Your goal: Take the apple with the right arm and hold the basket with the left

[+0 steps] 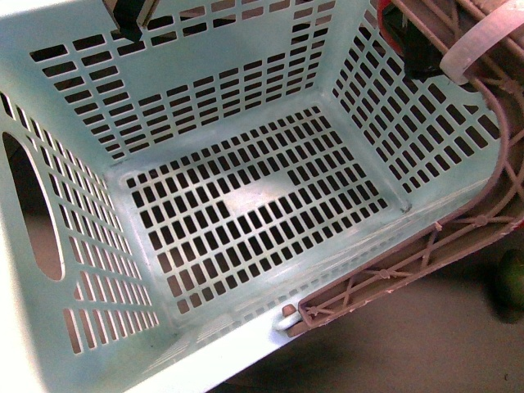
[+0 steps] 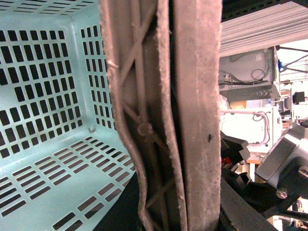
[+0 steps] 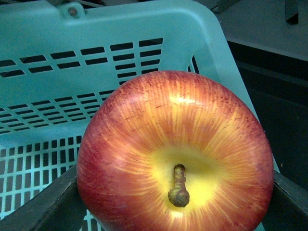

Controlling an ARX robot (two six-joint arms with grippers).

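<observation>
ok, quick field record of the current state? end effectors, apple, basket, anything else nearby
left end effector: shut on the brown handles
right end effector: shut on the apple, stem toward its camera
basket: empty inside
white band: ties the handles together
other: green fruit outside the basket, right of it in front view

Front view looks steeply down into the basket (image 1: 340, 57). Wrist views sit close: left against its handles (image 2: 202, 120), right on the apple (image 3: 178, 154); all share its slotted walls.
</observation>
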